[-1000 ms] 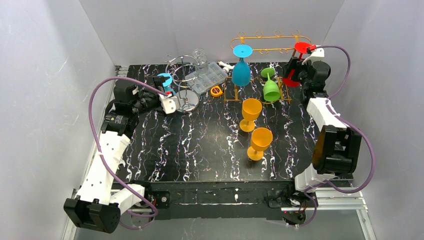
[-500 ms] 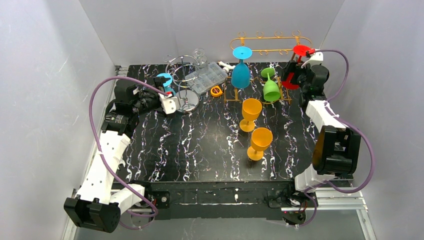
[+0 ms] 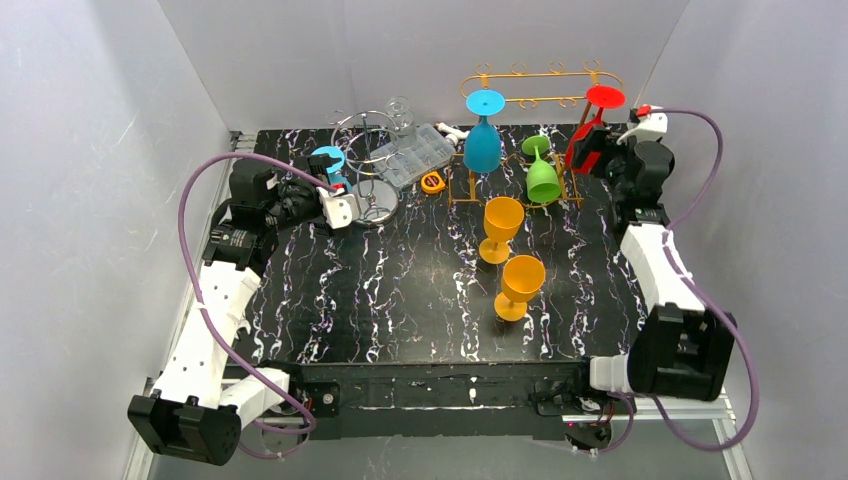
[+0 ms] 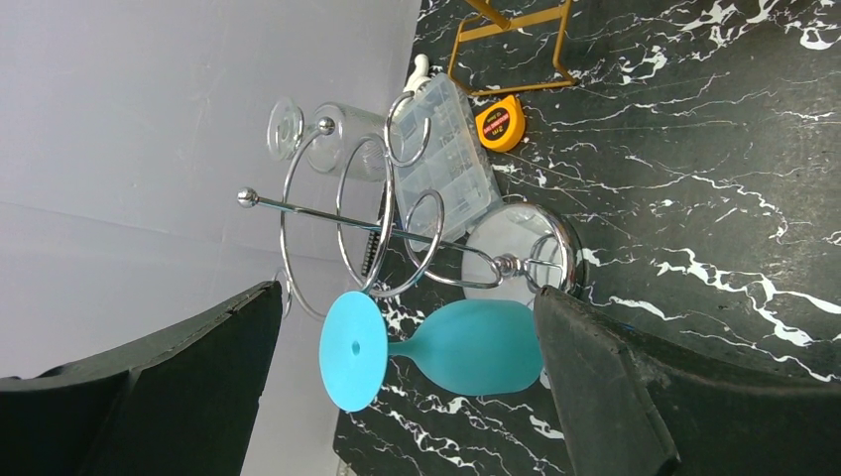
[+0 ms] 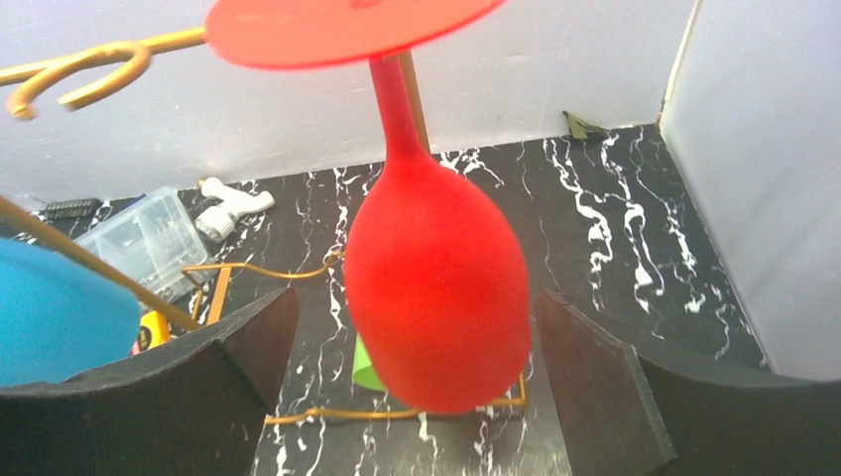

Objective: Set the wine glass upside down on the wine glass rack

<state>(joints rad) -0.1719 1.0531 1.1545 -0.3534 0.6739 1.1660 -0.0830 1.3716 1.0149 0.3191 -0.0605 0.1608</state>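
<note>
The red wine glass [image 3: 603, 98] hangs upside down at the right end of the gold wire rack [image 3: 540, 74], its base resting on the top rails. My right gripper [image 3: 603, 156] is open just right of it. In the right wrist view the red bowl [image 5: 436, 288] hangs between the spread fingers [image 5: 238, 367] with a gap on each side. My left gripper [image 3: 328, 185] is open at the silver ring rack [image 3: 368, 150]. A cyan glass [image 4: 466, 347] hangs between its fingers, base toward the left finger and well apart from it.
A blue glass [image 3: 481, 145] hangs upside down on the gold rack. A green glass [image 3: 542, 180] leans beside the blue one. Two orange glasses [image 3: 502, 222] [image 3: 522, 280] stand upright mid-table. A clear glass [image 3: 400, 108], a plastic box [image 3: 420, 152] and a tape measure [image 3: 432, 182] lie at the back.
My right gripper has drawn back to the right, away from the red glass, which stays hanging on the gold rack. The left arm has not moved.
</note>
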